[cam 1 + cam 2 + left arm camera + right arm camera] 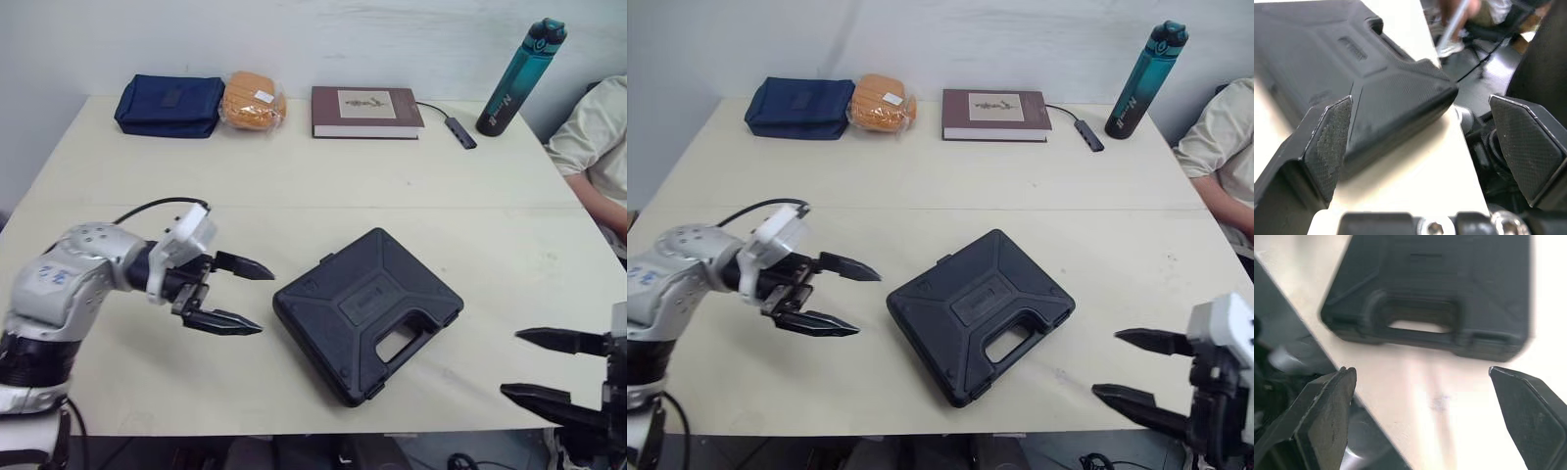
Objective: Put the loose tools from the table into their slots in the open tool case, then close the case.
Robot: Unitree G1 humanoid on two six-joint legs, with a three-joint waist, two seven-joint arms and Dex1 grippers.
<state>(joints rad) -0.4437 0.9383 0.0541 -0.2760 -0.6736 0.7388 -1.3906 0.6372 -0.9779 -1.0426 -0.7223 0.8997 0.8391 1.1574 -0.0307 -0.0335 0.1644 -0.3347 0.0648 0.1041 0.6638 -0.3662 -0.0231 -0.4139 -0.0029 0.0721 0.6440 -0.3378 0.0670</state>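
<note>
The case (367,313) is matte black and the table (294,186) is cream. The left gripper (265,300) is also black, with finely cross-hatched pads (1327,142). The pouch (168,105) is navy, the packet (253,101) orange with a white label, the book (365,111) maroon with a pale cover panel, and the bottle (521,78) teal with a dark cap.

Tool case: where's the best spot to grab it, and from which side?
Take the carry handle, the bar beside the cutout. The tool case lies flat and closed, and its body is likely too wide for a gripper elsewhere. Its handle edge faces the table's near right. Come in from there with the open right gripper, putting one finger through the cutout.
</note>
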